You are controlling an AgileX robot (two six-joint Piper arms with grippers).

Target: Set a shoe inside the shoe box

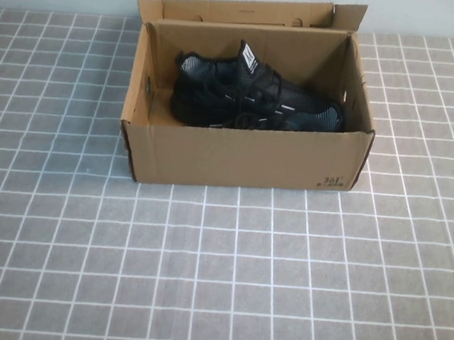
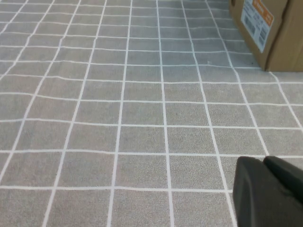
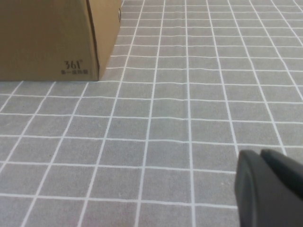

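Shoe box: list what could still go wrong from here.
1. The black shoe already lies inside the shoe box, but its tongue stands about as high as the rim, so closing the lid might snag it.
2. The left claw and the right claw each hang low over the checked cloth well away from the box, but a careless swing could nudge the light cardboard.
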